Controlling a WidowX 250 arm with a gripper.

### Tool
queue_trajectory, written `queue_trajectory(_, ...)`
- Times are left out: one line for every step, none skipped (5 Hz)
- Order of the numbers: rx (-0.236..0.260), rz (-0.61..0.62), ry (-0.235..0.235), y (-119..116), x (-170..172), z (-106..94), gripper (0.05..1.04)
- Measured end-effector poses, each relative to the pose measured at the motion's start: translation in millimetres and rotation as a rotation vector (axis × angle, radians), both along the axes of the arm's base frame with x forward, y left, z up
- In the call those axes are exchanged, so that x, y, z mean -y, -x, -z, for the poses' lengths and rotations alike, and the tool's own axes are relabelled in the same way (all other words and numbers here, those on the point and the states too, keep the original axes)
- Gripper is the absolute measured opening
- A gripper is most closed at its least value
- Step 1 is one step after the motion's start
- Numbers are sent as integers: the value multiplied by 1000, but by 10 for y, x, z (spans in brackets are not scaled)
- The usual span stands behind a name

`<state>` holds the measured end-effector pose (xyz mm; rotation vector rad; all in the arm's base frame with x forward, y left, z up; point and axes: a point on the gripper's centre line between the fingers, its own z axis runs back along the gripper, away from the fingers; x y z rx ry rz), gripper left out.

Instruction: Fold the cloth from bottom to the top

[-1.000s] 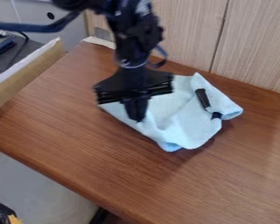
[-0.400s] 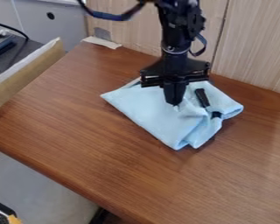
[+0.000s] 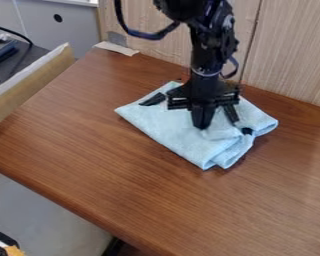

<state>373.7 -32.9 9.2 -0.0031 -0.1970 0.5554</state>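
The light-blue cloth [image 3: 169, 125] lies folded in layers toward the back of the surface [image 3: 122, 170], its left corner sticking out and its lower corner pointing at the viewer. Bare wood spreads wide to its left and in front — giving room to move there — and some lies to its right. Behind it, the surface's back edge meets an upright wood panel [image 3: 289, 55]. The claw [image 3: 203, 126] hangs down over the middle of the cloth, narrow, with its fingertips together at the fabric; whether they pinch any is hard to tell. One dark piece [image 3: 153, 99] rests on the cloth left of the claw, a dark bar [image 3: 231, 114] just right of it, and a small dark piece [image 3: 247, 131] near the right fold.
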Motion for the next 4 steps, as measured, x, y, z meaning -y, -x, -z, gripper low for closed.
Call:
queue_trajectory(-10,2,0,-29,-11,106,59)
queue_trajectory(-16,-1,5,-38,-33,140,82)
queue_trajectory(-21,-2,15,-33,-40,147,235)
queue_trajectory(-29,2,13,-16,-53,150,495)
